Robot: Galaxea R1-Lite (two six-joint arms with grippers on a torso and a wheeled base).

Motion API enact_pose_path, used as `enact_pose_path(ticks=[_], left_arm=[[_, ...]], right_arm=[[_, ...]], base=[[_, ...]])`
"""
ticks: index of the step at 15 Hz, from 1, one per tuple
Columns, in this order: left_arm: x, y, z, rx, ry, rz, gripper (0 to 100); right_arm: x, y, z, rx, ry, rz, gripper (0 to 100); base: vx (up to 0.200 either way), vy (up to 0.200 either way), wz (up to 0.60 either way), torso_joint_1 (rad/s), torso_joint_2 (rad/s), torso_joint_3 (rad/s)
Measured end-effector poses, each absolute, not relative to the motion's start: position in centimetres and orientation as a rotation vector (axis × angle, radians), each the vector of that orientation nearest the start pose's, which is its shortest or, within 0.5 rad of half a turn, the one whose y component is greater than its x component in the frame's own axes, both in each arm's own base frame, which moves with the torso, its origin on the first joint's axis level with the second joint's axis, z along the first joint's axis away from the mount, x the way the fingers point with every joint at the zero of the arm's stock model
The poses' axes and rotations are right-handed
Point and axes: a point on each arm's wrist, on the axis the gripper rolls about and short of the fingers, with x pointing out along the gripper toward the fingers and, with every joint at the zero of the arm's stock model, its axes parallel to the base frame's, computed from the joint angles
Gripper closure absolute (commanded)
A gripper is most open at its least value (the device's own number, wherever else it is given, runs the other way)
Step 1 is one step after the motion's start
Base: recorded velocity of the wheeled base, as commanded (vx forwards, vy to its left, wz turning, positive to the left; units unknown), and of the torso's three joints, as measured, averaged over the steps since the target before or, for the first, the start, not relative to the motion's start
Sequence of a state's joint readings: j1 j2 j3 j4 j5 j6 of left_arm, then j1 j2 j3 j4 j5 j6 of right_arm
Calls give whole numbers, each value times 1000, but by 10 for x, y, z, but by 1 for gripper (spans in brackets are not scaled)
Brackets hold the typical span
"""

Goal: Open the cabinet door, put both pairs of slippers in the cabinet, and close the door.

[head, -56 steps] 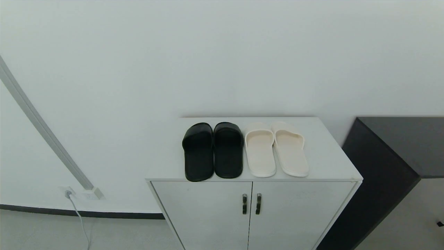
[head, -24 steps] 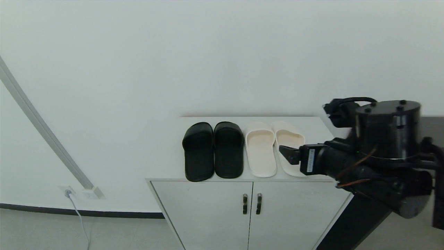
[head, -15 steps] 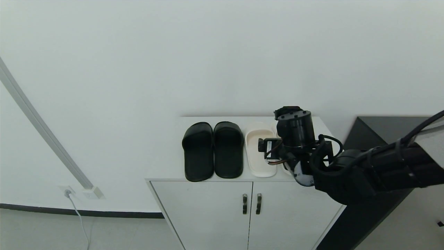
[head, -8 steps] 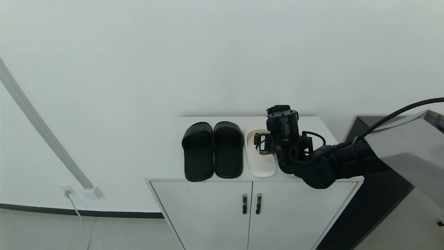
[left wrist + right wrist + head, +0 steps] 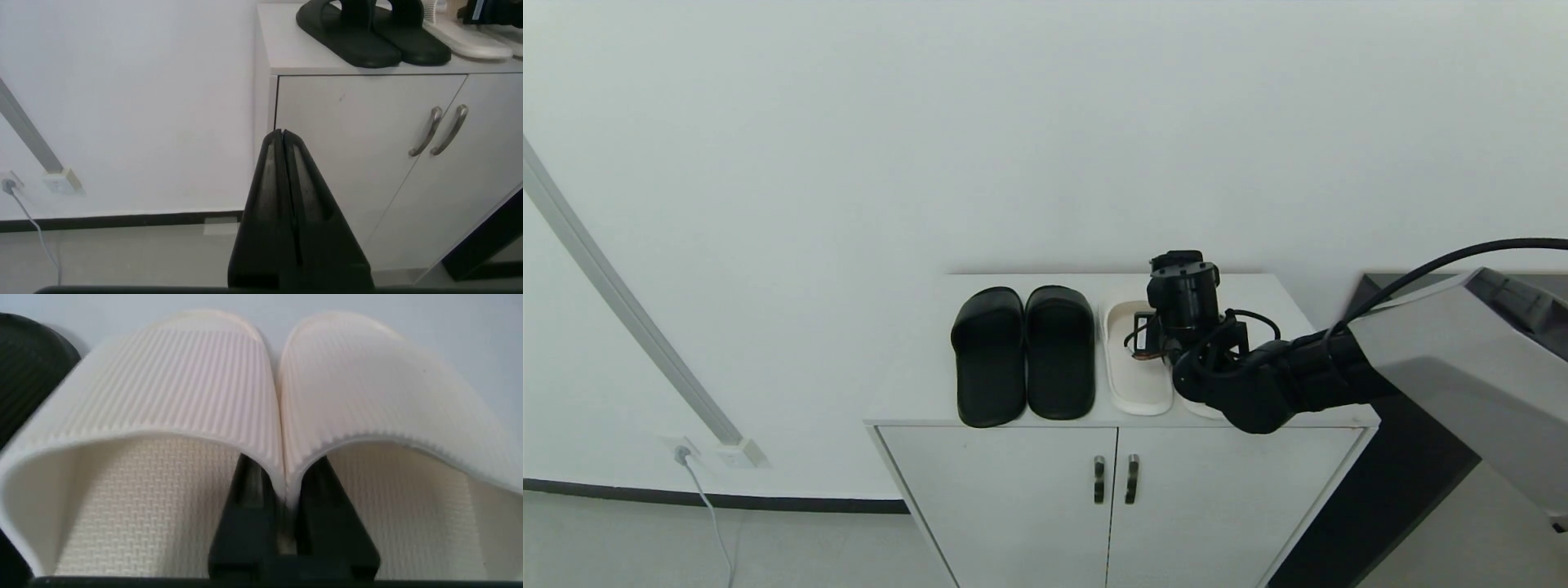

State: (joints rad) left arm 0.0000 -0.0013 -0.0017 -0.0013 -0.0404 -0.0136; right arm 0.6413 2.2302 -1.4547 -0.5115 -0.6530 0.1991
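Note:
A white cabinet (image 5: 915, 404) stands against the wall with both doors shut and two handles (image 5: 1115, 479) at the middle seam. On its top lie a black pair of slippers (image 5: 1023, 355) and a white pair (image 5: 1135, 371), side by side. My right gripper (image 5: 286, 510) is pushed in under the straps of the white pair (image 5: 176, 392), one finger inside each slipper, shut on their touching inner edges. Its wrist (image 5: 1184, 294) hides the right white slipper in the head view. My left gripper (image 5: 282, 137) is shut on nothing, out of the head view.
A dark cabinet (image 5: 1372, 498) stands close on the right. On the wall at the lower left are a socket with a cable (image 5: 682, 452) and a slanted grey strip (image 5: 621, 302). The floor to the left of the white cabinet is bare.
My right arm came in from the right, swung over the cabinet top and slid its fingers into the white pair. The left white slipper has shifted slightly.

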Motion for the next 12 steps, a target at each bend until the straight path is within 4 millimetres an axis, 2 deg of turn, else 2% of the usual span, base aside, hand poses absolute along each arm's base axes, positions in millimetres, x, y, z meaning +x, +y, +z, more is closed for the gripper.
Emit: enact_pose_path(ticks=[4,7,10,12], left_arm=[[-23,-1,76,-14,-4,-41,100],[-23,-1,76,-15,-4,-41,100],[-23,-1,76,-14,-4,-41,100],[-23,-1,76,-14,-4,-41,100]], right_arm=[[364,259,146,17,219,-22,100],[343,254,160,-2,219,12,100],[307,245,175,-22,240,125,100],[274,234,180,-31,266,242,100]], base=[[0,0,0,0,0,0],[0,0,0,0,0,0],[0,0,0,0,0,0],[0,0,0,0,0,0]])
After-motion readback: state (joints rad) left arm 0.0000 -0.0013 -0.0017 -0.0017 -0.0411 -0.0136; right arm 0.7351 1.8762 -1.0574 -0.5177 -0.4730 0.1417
